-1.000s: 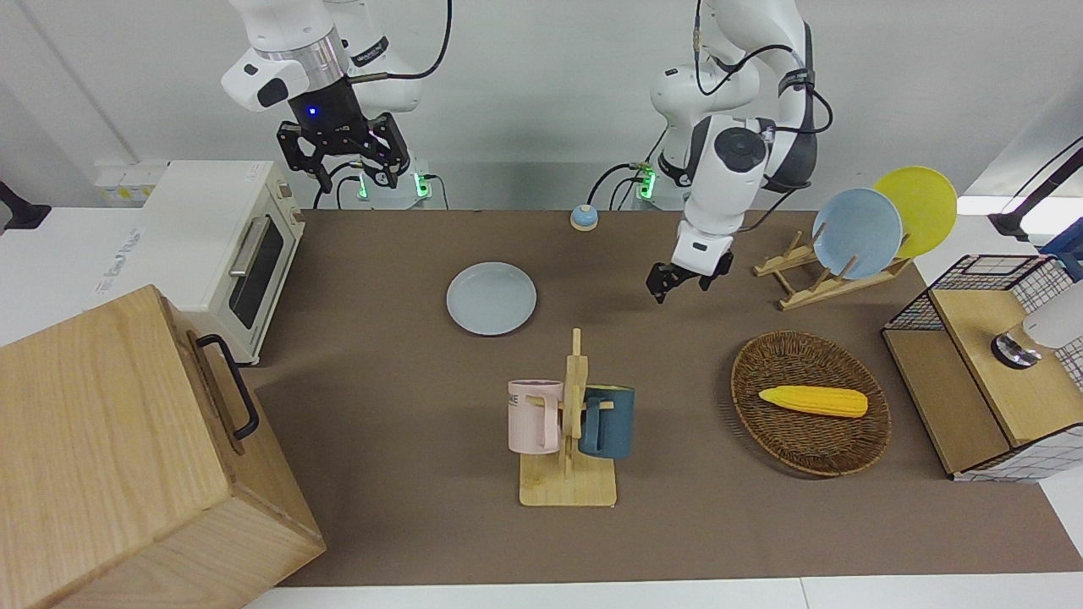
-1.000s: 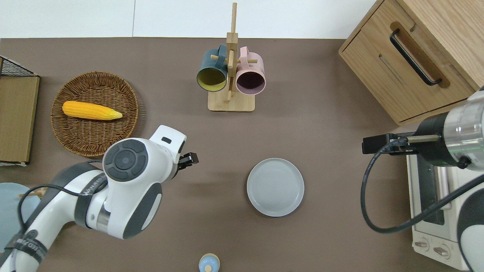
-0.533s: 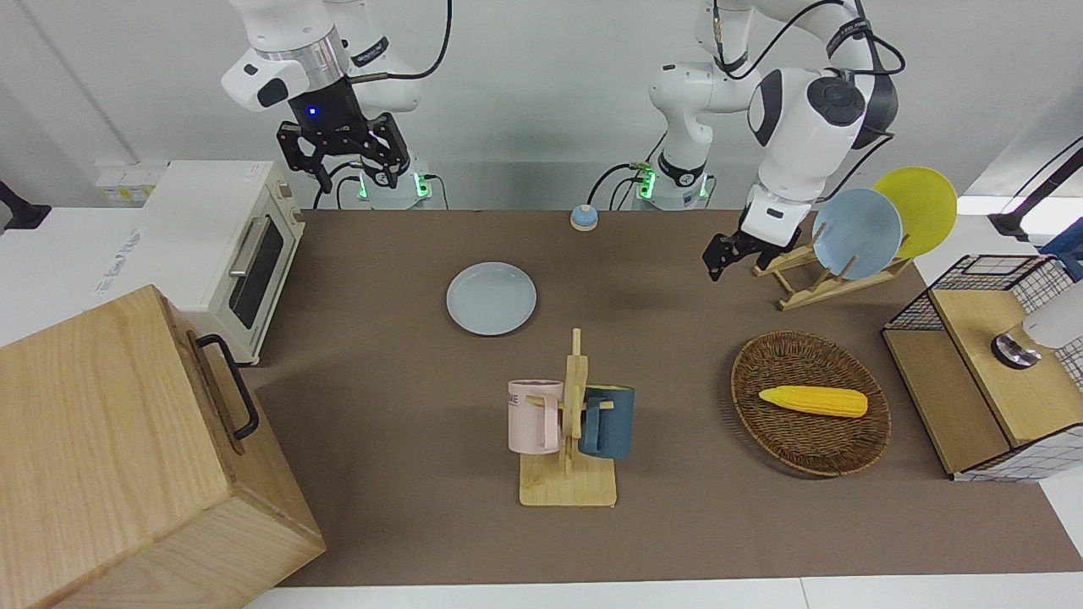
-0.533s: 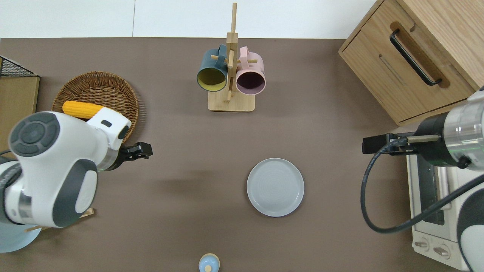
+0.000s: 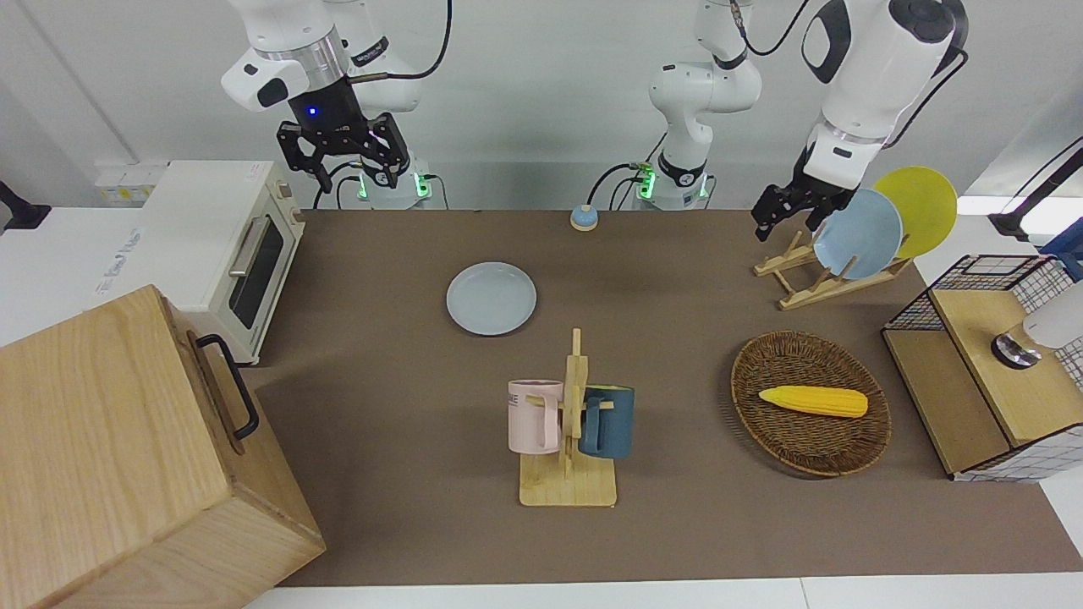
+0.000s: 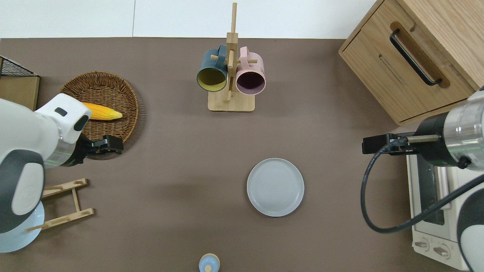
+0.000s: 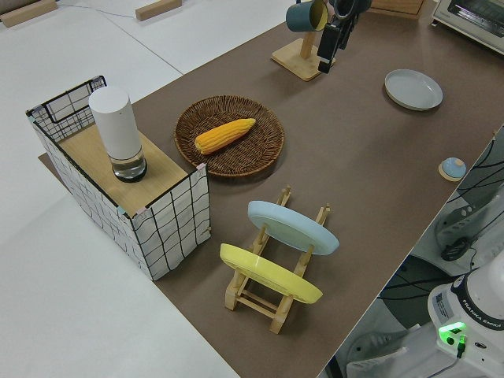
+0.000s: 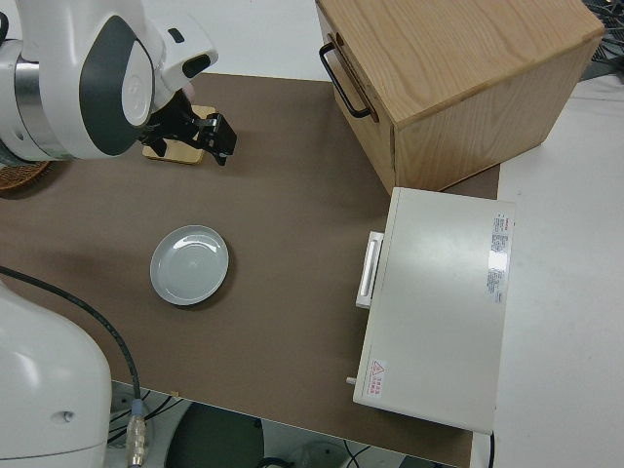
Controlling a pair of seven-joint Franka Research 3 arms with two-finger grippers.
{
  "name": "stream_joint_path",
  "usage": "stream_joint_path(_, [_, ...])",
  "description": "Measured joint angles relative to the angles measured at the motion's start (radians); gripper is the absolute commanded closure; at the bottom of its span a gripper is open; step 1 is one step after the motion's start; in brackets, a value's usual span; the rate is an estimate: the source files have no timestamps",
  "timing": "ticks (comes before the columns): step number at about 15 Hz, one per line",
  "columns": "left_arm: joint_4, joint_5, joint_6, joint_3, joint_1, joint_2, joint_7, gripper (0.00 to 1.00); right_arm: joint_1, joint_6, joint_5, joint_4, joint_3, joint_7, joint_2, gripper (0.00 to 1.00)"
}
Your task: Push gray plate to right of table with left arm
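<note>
Gray plate (image 6: 275, 187) lying alone, mug rack (image 6: 230, 71) farther out, left gripper (image 6: 110, 144) seemingly over basket (image 6: 113, 90)

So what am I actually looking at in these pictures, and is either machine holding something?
Two white robot arms stand at a brown table, filmed from across it, from straight above, and from each end. The left hand hangs in the air over the edge of a wicker basket holding a corn cob; it grips nothing. The right arm is parked, its hand open. On the table lie a gray plate, a mug stand with a pink mug and a dark blue mug, a rack with a blue plate and a yellow plate, a toaster oven and a wooden cabinet.
</note>
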Motion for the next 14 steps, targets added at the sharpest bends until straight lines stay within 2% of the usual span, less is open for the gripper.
stream_joint_path(3, [0.086,0.004,-0.101,0.000,0.007,-0.003,0.034,0.01,0.000,0.000,0.000,0.000,0.000,0.000,0.000,0.005])
stream_joint_path(9, [0.149,0.004,-0.229,0.001,0.023,-0.003,0.131,0.01,0.000,0.000,0.000,0.000,0.000,0.000,0.000,0.005])
stream_joint_path(14, [0.191,0.004,-0.265,-0.001,0.027,-0.003,0.136,0.01,0.000,0.000,0.000,0.000,0.000,0.000,0.000,0.005])
